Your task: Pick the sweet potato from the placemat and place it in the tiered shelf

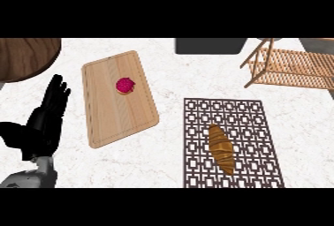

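Note:
A brown, elongated sweet potato (222, 148) lies lengthwise on the dark patterned placemat (248, 114) at the lower right. The wooden tiered shelf (297, 66) stands at the upper right, its slatted level facing me. My left hand (46, 119) rests open at the left edge, fingers straight and pointing up, well away from the sweet potato. My right hand does not show.
A wooden cutting board (117, 114) lies left of centre with a small magenta fruit (125, 85) on it. A round wooden object (26, 55) sits at the top left. A dark grey item (209, 45) is at the top edge.

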